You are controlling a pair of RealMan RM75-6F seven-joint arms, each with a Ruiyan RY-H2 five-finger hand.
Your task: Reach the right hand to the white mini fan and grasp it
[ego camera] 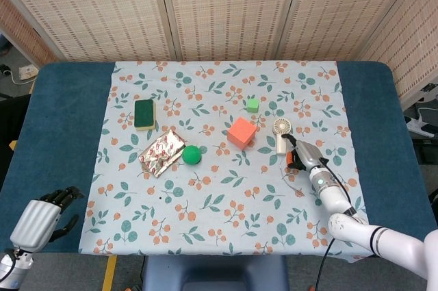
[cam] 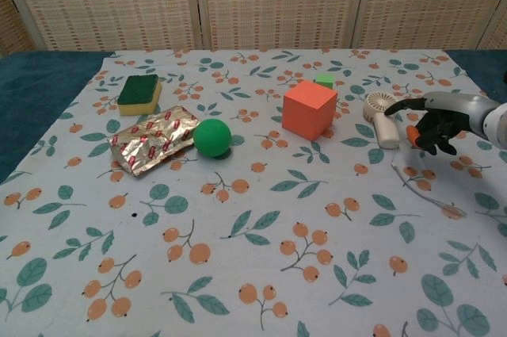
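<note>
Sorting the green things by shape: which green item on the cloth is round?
The green ball, lying between the foil packet and the orange cube. The small green cube behind the orange one is boxy, and the green-topped sponge is a flat rectangle.

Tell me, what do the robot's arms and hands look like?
The right hand has a silver-grey back, black fingers and an orange patch inside. Its arm is white, with a small green light. The left hand is silver-grey too, with black fingers.

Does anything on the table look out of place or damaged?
Only the foil packet looks crumpled, lying askew beside the green ball. The white mini fan lies flat, its thin cable trailing loose.
</note>
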